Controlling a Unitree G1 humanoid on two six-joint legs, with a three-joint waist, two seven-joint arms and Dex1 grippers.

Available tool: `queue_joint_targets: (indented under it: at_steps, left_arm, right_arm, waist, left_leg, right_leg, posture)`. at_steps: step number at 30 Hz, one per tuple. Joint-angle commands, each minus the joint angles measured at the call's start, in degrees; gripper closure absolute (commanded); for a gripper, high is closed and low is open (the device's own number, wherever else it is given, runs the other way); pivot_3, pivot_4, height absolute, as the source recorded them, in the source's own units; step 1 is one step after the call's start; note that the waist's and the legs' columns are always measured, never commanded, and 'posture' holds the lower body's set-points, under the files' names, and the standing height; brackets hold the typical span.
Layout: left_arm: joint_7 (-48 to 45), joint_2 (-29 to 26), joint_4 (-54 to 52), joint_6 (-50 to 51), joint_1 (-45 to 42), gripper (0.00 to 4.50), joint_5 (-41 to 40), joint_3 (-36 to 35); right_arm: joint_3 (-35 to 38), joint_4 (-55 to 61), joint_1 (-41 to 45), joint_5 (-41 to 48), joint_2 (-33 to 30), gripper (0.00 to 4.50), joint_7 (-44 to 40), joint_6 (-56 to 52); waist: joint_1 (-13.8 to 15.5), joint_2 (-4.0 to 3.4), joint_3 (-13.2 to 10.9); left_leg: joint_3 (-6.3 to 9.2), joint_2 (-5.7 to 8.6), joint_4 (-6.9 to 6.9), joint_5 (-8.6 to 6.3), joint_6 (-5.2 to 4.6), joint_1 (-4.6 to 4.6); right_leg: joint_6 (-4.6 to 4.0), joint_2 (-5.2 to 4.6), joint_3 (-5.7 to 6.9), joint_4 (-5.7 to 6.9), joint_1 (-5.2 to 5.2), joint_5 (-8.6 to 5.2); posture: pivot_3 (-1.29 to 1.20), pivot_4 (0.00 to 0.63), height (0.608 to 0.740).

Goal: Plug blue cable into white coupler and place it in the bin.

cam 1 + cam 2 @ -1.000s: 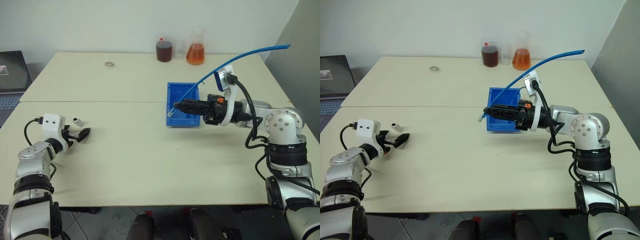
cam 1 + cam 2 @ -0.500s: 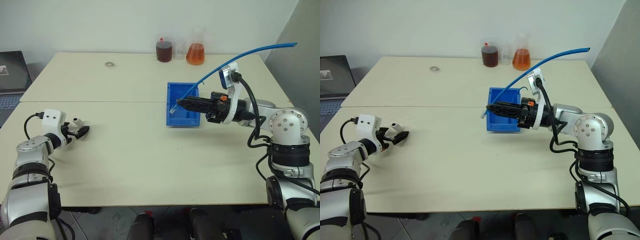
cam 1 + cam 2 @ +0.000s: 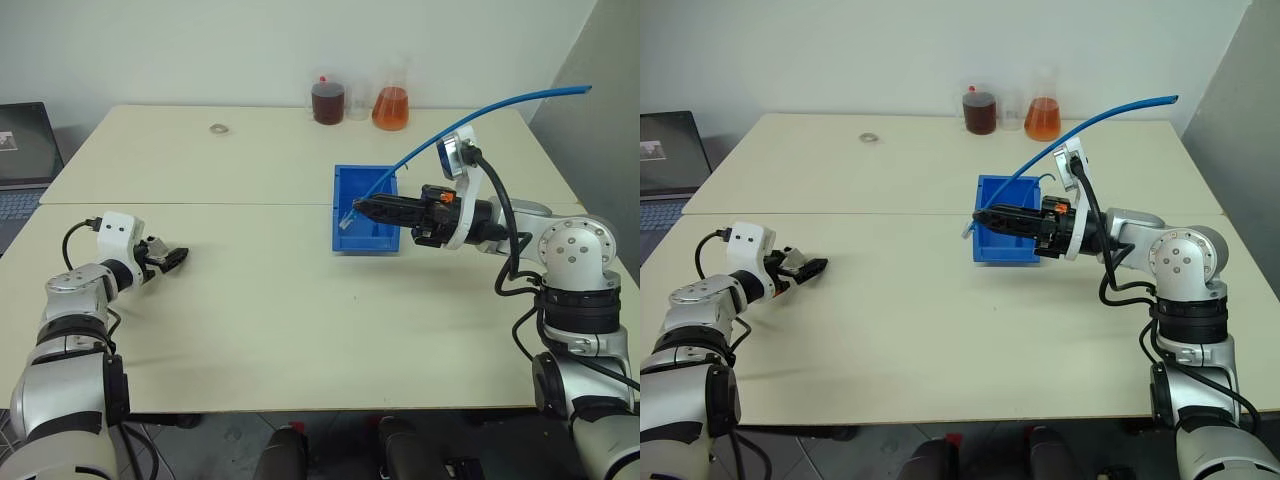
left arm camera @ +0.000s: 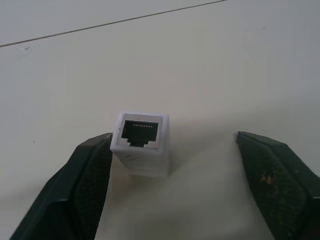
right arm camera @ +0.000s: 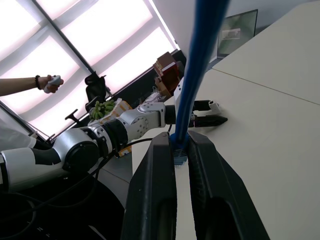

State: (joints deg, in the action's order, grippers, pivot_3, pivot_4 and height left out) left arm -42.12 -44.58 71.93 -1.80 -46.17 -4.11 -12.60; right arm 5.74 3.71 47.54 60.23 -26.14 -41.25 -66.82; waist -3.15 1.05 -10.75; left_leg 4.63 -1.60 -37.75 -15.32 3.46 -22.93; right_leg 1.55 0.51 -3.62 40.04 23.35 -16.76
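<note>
Blue cable [image 3: 470,118], thin and bright light-blue, is arching up from the right gripper [image 3: 352,208] toward two o'clock, its free length trailing past the table's [image 3: 300,300] far right edge. Its small clear-bluish plug [image 3: 345,222] is hanging just below the fingertips, over the near left part of the bin [image 3: 341,188]. The right gripper is pinching the cable close behind the plug, its two black fingers [image 5: 160,200] clamped tight on either side of it, and is pointing toward nine o'clock.

The bin, a bright-blue open-top rectangular tray, is sitting right of the table's centre. The white coupler [image 4: 141,142], a small white-grey block with a dark socket showing its row of contacts, is lying on the table at nine o'clock, well apart from the bin. The left gripper [image 4: 175,170] is straddling it with fingers spread; one finger [image 4: 82,185] is touching the coupler's side while the other is standing off.

Two flasks [image 3: 360,100] of dark and orange liquid are standing at twelve o'clock.
</note>
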Motion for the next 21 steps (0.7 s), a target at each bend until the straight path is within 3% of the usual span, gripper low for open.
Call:
queue_joint_targets:
  at_steps: [1,12,21]
  left_arm:
    - [0.31,-0.77,0.49,-0.60,0.45,1.45,1.08,0.64]
    - [0.04,-0.94,0.22,-0.68,2.08,3.65,0.52,0.39]
    - [-6.64,1.99,-5.98,-4.32,0.92,3.72,2.58,5.18]
  right_arm:
    - [2.06,2.00,0.06,1.24,-0.74,4.43,-0.31,0.25]
    - [1.43,0.56,0.59,-0.05,-0.64,4.43,-1.14,1.05]
    - [1.54,0.66,0.60,-0.35,-0.93,4.43,-1.34,1.03]
  waist:
    - [-0.05,0.00,0.00]
    - [-0.24,0.00,0.00]
    - [-0.13,0.00,0.00]
  left_leg:
    - [0.00,0.00,0.00,0.00,0.00,0.01]
    - [-0.01,-0.02,-0.01,0.00,0.00,0.06]
    - [-0.01,-0.01,-0.02,0.00,0.00,0.04]
  right_leg:
    - [0.00,0.00,0.00,0.01,0.00,0.00]
    - [0.00,0.03,-0.02,0.07,0.00,0.00]
    - [0.00,0.03,-0.02,0.08,0.00,0.00]
  posture:
    - [0.00,0.150,0.740]
    - [0.00,0.150,0.740]
    - [0.00,0.150,0.740]
